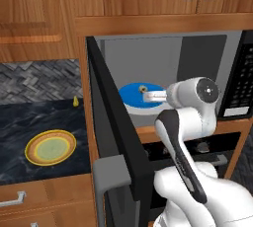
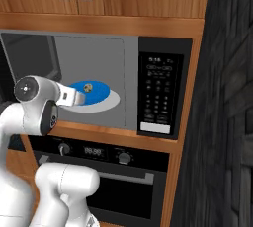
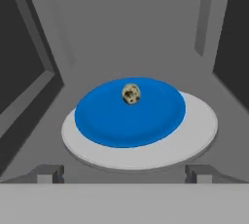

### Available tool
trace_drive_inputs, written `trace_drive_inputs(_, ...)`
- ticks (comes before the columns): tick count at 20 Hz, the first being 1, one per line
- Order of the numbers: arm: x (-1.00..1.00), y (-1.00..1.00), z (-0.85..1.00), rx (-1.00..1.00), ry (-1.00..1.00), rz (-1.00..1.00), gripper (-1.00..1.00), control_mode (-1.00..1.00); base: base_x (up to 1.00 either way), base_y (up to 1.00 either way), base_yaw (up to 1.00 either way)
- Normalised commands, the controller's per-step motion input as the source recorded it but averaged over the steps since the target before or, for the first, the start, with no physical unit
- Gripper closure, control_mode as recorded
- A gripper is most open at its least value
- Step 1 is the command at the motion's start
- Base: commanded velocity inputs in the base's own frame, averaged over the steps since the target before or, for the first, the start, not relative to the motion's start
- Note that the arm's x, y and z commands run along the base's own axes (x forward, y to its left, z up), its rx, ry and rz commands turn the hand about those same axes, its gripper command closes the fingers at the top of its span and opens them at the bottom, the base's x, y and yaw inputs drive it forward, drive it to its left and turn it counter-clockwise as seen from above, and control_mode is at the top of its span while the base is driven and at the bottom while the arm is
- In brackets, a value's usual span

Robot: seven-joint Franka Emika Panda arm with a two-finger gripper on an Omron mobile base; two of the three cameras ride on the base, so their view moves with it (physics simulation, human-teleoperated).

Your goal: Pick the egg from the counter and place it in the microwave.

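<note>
The egg (image 3: 131, 94) lies on the blue disc (image 3: 112, 121) inside the microwave (image 2: 123, 73), at 12 o'clock from the gripper (image 3: 125, 173), whose fingers stand apart and empty; only withdrawal seems left.

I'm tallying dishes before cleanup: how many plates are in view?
2. A yellow-rimmed green plate lies on the dark counter left of the microwave. A blue plate sits on the turntable inside, with the egg on it.

Speckled tan egg (image 3: 131, 94), blue disc (image 3: 112, 121)
</note>
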Motion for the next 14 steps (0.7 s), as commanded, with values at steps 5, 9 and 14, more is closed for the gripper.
trace_drive_inputs(5, -1.0, -0.23, 0.62, 0.02, 0.14, 0.0, -1.0, -1.0, 0.0, 0.0, 0.0)
trace_drive_inputs(9, -1.0, -0.39, 0.31, 0.0, 0.16, 0.0, -1.0, -1.0, 0.0, 0.0, 0.0)
trace_drive_inputs(14, -1.0, -0.05, 0.11, 0.0, 0.15, 0.0, -1.0, -1.0, 0.0, 0.0, 0.0)
